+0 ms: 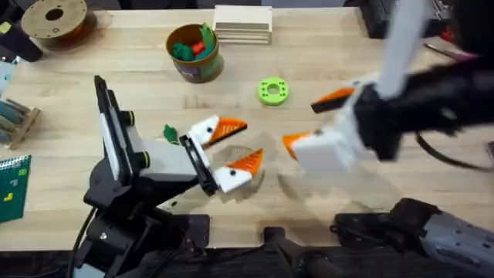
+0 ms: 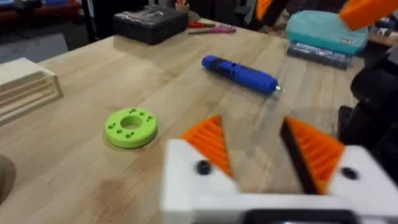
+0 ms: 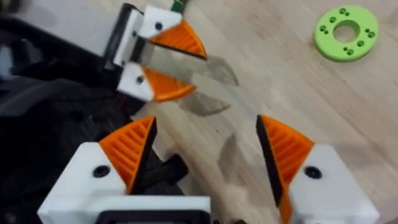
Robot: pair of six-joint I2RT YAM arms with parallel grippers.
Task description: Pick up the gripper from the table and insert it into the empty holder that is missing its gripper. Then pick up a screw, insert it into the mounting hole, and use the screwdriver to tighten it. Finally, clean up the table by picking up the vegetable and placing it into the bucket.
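Note:
My left gripper [image 1: 252, 139] [image 2: 249, 143] hovers low over the middle of the table, open, with an orange ribbed pad on each white finger and nothing between them. My right gripper [image 1: 301, 123] [image 3: 208, 143] faces it from the right, also open and empty. In the right wrist view the left gripper [image 3: 180, 62] lies just ahead. The dark green vegetable [image 1: 170, 133] lies on the wood beside the left gripper's wrist. Farther back stands the bucket [image 1: 194, 52], holding red and green toys. The blue screwdriver [image 2: 239, 73] lies on the table beyond the left fingers. A loose gripper piece and a screw are out of view.
A lime-green ring [image 1: 272, 91] [image 2: 130, 127] [image 3: 345, 32] lies behind the grippers. A brown spool [image 1: 54, 19] sits at the back left and a wooden block [image 1: 243, 23] at the back. A green board [image 1: 11, 185] and a small rack [image 1: 15, 120] line the left edge.

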